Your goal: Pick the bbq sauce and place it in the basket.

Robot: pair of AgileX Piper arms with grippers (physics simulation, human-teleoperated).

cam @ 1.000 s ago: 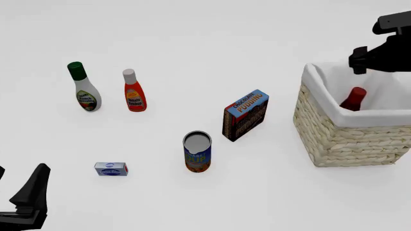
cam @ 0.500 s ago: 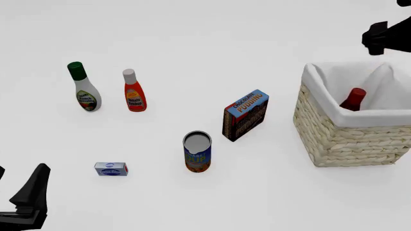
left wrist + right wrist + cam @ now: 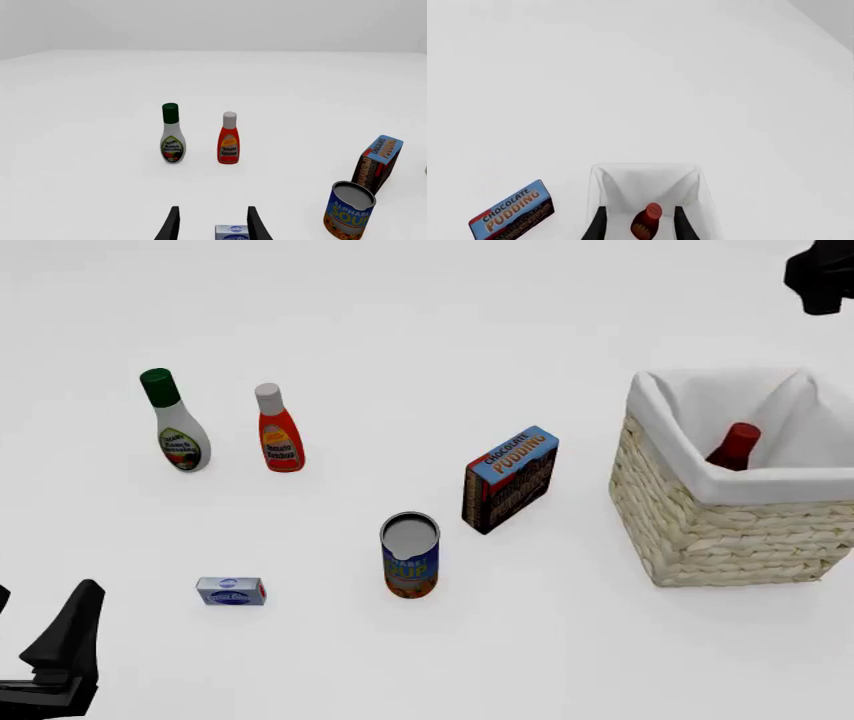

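one right end effector [image 3: 639,225], fingers apart, has risen above the basket [image 3: 727,530] holding bbq sauce [image 3: 734,446].

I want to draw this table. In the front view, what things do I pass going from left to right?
White bottle with green cap → small blue box → orange-red bottle with white cap → soup can → chocolate pudding box → basket, with the bbq sauce inside it.

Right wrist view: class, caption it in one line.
Red-capped dark bbq sauce bottle inside white-lined wicker basket, below open right gripper.
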